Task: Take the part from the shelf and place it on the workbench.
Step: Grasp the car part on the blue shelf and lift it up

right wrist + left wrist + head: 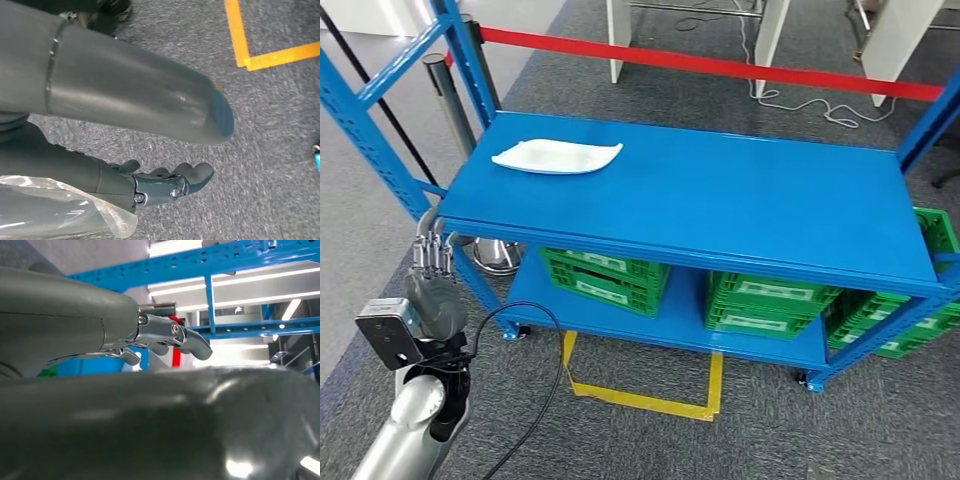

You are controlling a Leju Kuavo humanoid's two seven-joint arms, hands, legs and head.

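A white, flat, leaf-shaped part [556, 156] lies on the top board of the blue shelf [743, 200], near its far left corner. My left hand [433, 275] is raised at the shelf's front left corner, just below the top board's edge and apart from the part, fingers pointing up and holding nothing. In the left wrist view the left hand [166, 337] has its fingers stretched out and apart before the blue frame. My right hand [166, 182] hangs over grey carpet with fingers loosely extended and nothing in it.
Green crates [607, 278] [765, 300] sit on the shelf's lower board, and more stand at the right [916, 310]. A red barrier tape [712, 65] runs behind the shelf on a post [452, 100]. Yellow floor tape [652, 400] marks the carpet in front. A black cable [546, 370] hangs by my left arm.
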